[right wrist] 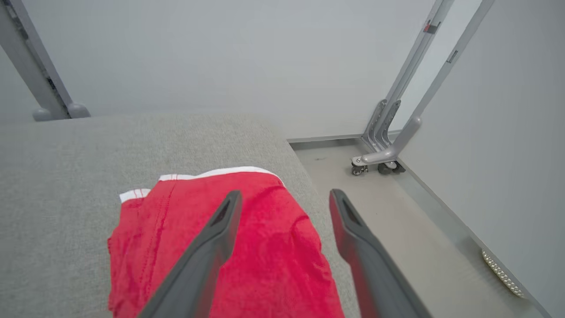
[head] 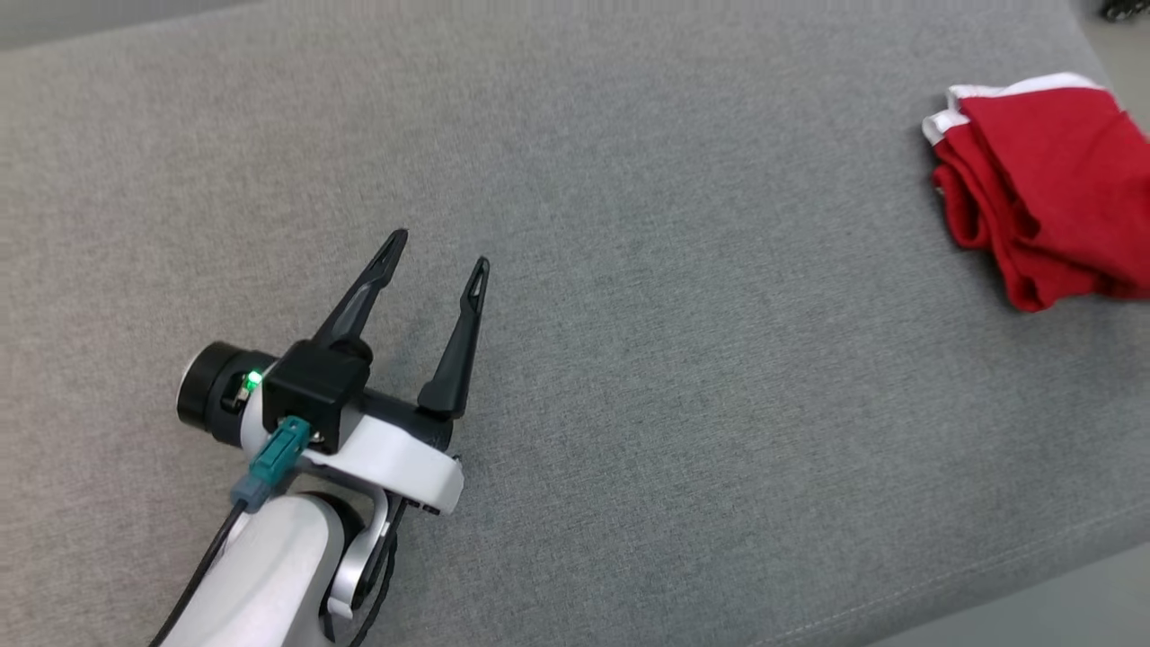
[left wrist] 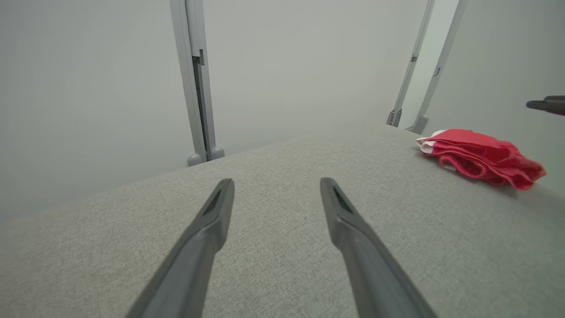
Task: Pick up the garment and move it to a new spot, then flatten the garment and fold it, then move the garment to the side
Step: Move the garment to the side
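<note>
The garment (head: pixel 1042 184) is a red cloth with a white band, folded into a small bundle at the far right edge of the grey cushioned surface (head: pixel 629 359). My left gripper (head: pixel 438 249) is raised, open and empty at the lower left, far from the bundle. In the left wrist view the garment (left wrist: pixel 479 157) lies off to the right beyond my open left gripper (left wrist: pixel 276 183). In the right wrist view my right gripper (right wrist: pixel 284 194) is open just above the garment (right wrist: pixel 176 247), nothing between its fingers. A tip of the right gripper's finger (left wrist: pixel 545 105) shows above the bundle.
The cushion's right edge (right wrist: pixel 304 176) drops to a pale floor (right wrist: pixel 397 221) beside the garment. Metal frame legs with a caster (right wrist: pixel 379 163) stand at the back right, another post (left wrist: pixel 196 84) behind the cushion. Grey walls close the space.
</note>
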Controlling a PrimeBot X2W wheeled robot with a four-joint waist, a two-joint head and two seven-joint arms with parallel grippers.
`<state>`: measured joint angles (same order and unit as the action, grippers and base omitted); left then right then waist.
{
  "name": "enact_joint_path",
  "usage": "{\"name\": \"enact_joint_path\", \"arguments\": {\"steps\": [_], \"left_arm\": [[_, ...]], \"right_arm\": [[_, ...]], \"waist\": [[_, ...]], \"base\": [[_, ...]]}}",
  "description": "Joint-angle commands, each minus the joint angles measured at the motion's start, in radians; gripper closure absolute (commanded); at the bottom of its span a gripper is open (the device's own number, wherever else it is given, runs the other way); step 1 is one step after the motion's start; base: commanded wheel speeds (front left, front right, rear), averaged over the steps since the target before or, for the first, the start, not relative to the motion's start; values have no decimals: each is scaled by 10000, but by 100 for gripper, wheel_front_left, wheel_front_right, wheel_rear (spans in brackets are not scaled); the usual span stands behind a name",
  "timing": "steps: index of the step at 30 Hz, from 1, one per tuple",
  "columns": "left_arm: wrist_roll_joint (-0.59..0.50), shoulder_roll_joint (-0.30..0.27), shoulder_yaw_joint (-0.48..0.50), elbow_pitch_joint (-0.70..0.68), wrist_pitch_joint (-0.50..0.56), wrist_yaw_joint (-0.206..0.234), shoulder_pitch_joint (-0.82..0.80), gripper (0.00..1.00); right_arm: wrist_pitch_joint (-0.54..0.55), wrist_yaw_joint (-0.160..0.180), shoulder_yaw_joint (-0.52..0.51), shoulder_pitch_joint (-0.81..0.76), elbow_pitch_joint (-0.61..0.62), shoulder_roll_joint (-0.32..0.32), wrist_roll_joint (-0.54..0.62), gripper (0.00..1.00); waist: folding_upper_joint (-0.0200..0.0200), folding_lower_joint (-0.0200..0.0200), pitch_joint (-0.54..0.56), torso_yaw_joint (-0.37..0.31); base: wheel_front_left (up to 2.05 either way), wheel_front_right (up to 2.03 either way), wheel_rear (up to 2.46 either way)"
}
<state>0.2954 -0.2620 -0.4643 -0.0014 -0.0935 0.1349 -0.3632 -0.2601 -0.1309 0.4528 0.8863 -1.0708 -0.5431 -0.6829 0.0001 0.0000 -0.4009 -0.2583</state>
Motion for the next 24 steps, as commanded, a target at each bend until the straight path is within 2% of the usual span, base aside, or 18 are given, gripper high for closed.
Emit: {"name": "enact_joint_path", "arguments": {"steps": [1, 5, 12, 19, 24], "left_arm": [[103, -11, 112, 69, -101, 77, 131, 0], [394, 72, 258, 258, -337, 225, 594, 0], [819, 149, 588, 412, -655, 543, 1383, 0], [1106, 122, 891, 574, -904, 773, 1903, 0], [1313, 56, 1241, 742, -1109, 969, 2238, 0]], "right_arm": [[-56, 1, -335, -376, 353, -2, 192, 0], [-54, 1, -1650, -1587, 1801, 388, 955, 0], [-55, 1, -3600, -4083, 4547, 1821, 2534, 0], [-54, -1, -4468, -5779, 6699, 3257, 3774, 0], [218, 1, -4818, -6522, 7852, 3988, 4444, 0]], "waist": [[-1, 0, 455, -11], [-1, 0, 1052, 126], [-1, 0, 1779, 575], [-1, 0, 2294, 1337], [-1, 0, 2604, 1907]], "base": [[0, 0, 0], [0, 0, 0], [0, 0, 0], [0, 0, 0], [0, 0, 0]]}}
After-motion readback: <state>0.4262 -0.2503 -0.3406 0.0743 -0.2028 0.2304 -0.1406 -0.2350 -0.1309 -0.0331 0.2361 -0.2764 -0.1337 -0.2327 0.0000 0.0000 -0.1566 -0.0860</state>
